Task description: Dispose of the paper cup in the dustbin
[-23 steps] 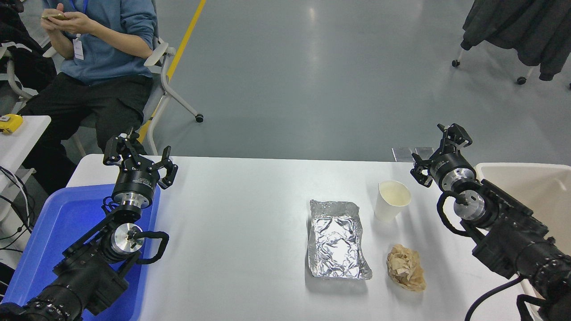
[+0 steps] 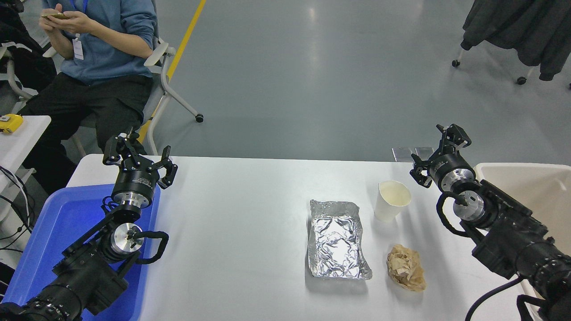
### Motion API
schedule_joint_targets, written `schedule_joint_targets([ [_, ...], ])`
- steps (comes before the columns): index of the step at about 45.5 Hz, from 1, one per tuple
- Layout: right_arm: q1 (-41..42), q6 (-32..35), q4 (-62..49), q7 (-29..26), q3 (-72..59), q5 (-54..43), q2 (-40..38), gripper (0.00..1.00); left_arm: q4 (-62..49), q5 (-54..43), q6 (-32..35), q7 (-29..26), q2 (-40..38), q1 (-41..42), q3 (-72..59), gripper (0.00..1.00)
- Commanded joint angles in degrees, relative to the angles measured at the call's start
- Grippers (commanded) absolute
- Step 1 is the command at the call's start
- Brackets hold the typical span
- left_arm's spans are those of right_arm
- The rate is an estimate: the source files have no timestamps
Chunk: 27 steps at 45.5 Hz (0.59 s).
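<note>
The paper cup [image 2: 392,200] stands upright on the white tabletop [image 2: 241,232], mouth up, just right of the far end of the silver foil tray [image 2: 337,239]. A crumpled brown paper ball [image 2: 405,267] lies nearer, below the cup. The right claw [image 2: 438,150] hangs open – empty – a little right of the cup, not touching it. The beige dustbin [image 2: 526,171] sits at the right edge. The left claw [image 2: 137,156] is open too, parked over the blue tray [image 2: 53,227].
</note>
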Motion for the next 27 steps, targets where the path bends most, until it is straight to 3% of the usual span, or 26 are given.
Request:
schedule_joint_targets([
  [1, -0.47, 0.36, 8.2, 0.44, -2.23, -1.27, -2.75, 0.99, 0.0, 0.0, 0.01, -0.01, 0.03, -0.01, 0.02, 1.0],
  [7, 0.58, 0.18, 14.8, 1.58, -4.96, -7.06, -6.35, 0.98, 0.0, 0.0, 0.01, -0.01, 0.03, 0.0, 0.02, 1.0],
  [17, 6.73, 0.45, 15.51, 2.02, -13.12, -23.05, -10.66, 0.98, 0.0, 0.0, 0.01, -0.01, 0.11, 0.08, 0.02, 1.0],
  [27, 12.97, 1.42, 16.04, 7.38, -28.68, -37.03, -13.92, 0.98, 0.0, 0.0, 0.01, -0.01, 0.11, 0.08, 0.02, 1.0],
])
